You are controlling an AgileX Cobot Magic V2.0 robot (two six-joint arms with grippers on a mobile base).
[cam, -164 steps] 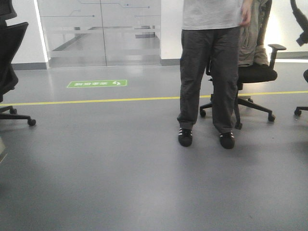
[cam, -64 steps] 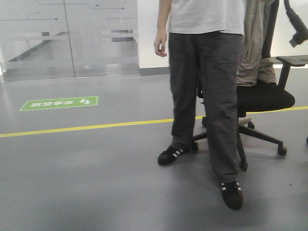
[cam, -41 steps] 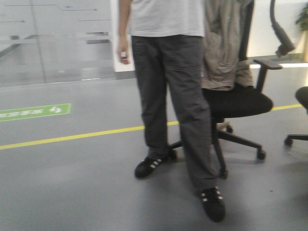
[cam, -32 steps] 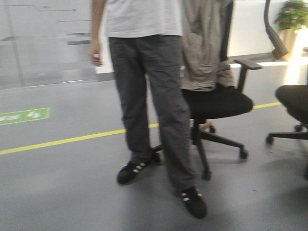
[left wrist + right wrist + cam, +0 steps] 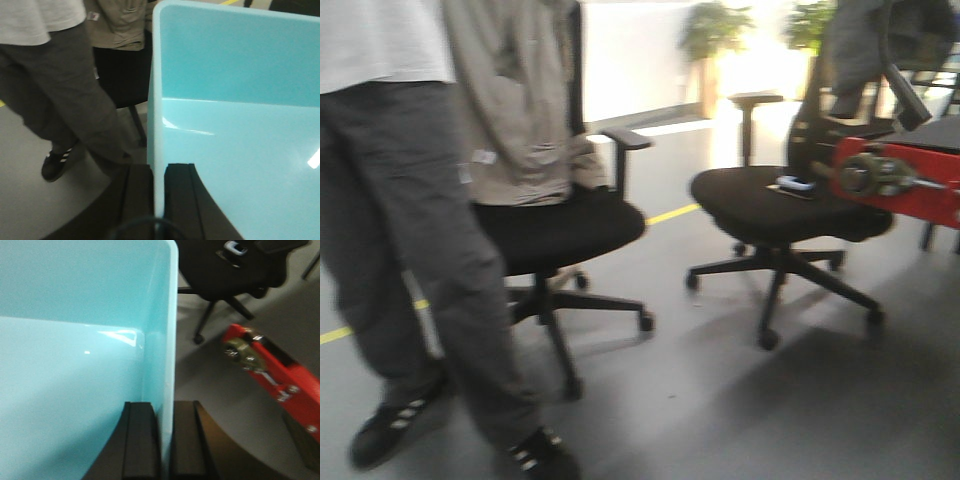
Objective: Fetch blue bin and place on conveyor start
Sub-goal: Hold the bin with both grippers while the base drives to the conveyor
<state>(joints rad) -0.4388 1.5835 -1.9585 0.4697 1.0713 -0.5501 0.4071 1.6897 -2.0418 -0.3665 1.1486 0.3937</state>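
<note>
The blue bin (image 5: 235,125) (seemingly empty, so judged light, stiff, slick-walled) was held aloft, opposite walls pinched at the rim by the left fingers (image 5: 181,192) and right fingers (image 5: 140,437), near the conveyor's red frame (image 5: 280,375).

The blue bin (image 5: 240,125) is pale turquoise, with plain glossy walls showing white highlights. The left hand (image 5: 159,200) and right hand (image 5: 165,445) are black. The conveyor start (image 5: 280,372) has a glossy red frame with silver and brass-toned fittings. The floor (image 5: 740,400) is uniform grey, marked by a yellow line (image 5: 670,213). The office chairs (image 5: 780,205) are black. The jacket (image 5: 515,110) is beige. The trousers (image 5: 410,250) are dark grey, the shirt (image 5: 370,40) is white, and the shoes (image 5: 390,430) are black with white stripes.
</note>
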